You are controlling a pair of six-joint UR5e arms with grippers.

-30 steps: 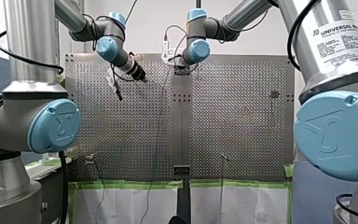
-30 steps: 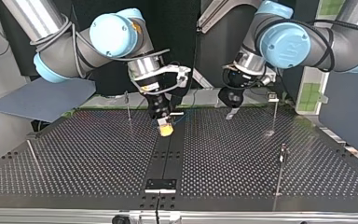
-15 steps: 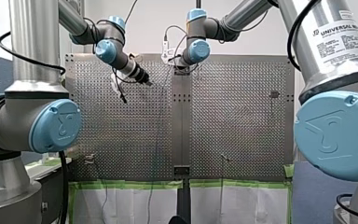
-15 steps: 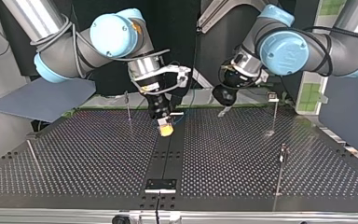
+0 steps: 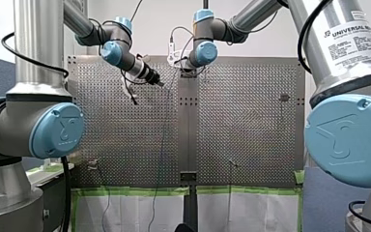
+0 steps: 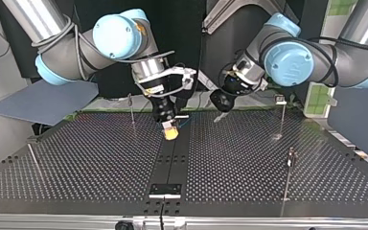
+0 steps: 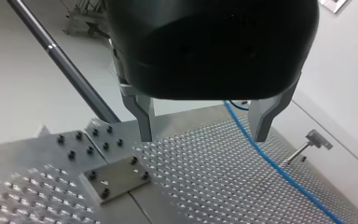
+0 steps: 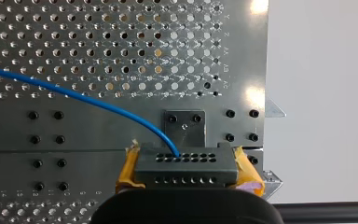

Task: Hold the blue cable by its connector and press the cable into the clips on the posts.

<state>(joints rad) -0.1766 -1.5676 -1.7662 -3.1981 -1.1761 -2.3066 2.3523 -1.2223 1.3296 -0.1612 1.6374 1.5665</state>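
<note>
Blue cable, grey connector, yellow pads, perforated silver table

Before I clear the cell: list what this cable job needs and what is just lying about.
Job: blue cable, connector, right gripper holding it, open left gripper, clip posts.
Lying about: grey-blue sheet, green tape.

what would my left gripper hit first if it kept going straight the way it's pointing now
Probably the perforated table: my left gripper, open, points at bare plate. The blue cable passes close by one finger and might be brushed first; depth is unclear.
</note>
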